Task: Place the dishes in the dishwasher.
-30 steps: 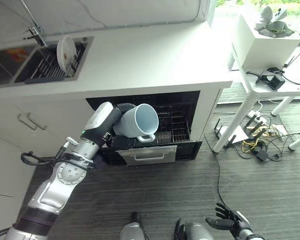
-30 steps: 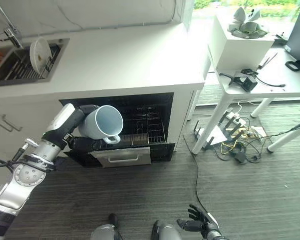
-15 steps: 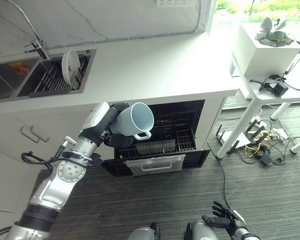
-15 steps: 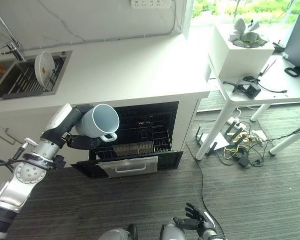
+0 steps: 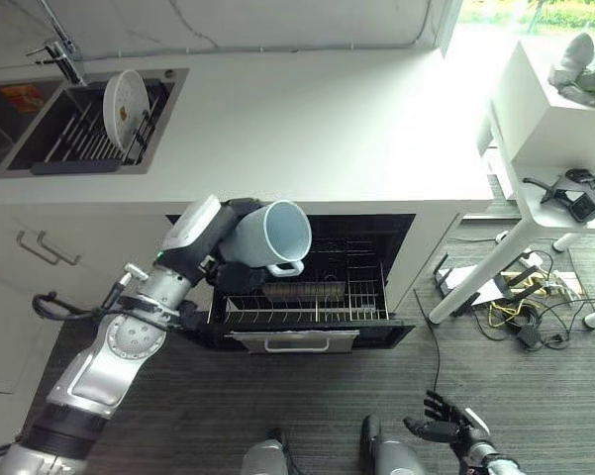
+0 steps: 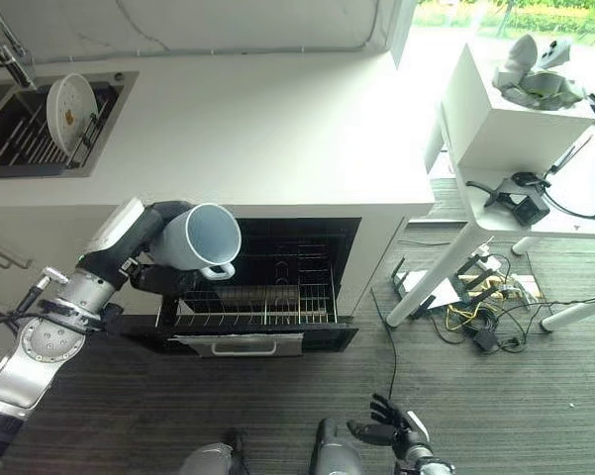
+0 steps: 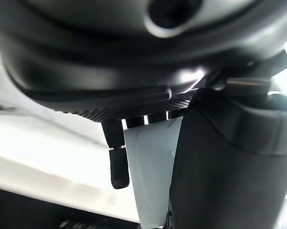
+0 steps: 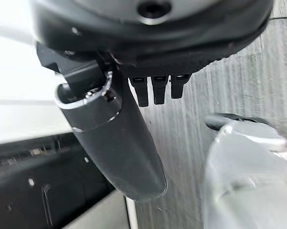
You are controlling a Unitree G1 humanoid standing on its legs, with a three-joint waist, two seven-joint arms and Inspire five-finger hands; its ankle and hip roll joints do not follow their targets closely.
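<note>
Left eye view: the left hand (image 5: pixel 240 265) is wrapped around a pale mug (image 5: pixel 269 236), carried on its side with the mouth facing outward and the handle hanging low, just above the left part of the pulled-out rack (image 5: pixel 307 302) of the open dishwasher (image 5: pixel 396 233). The rack looks nearly bare apart from a dark ribbed item near its middle that cannot be identified. One plate (image 5: pixel 126 99) stands on edge in the sink rack (image 5: pixel 79 148) at the far left of the counter (image 5: pixel 317 119). The right hand (image 5: pixel 446 432) hangs low near the floor, fingers spread and relaxed, holding nothing. Right eye view: same layout; the mug (image 6: pixel 202 237) is clear of the rack wires, not yet set down. Left wrist view: the fingers (image 7: pixel 118 164) and thumb close on the white mug wall (image 7: pixel 150 176). Right wrist view: the right hand's fingers (image 8: pixel 155 88) are straight over the floor. Status: the task appears to be at an early stage; the mug is not yet seated in the rack, and the plate remains to be fetched.
</note>
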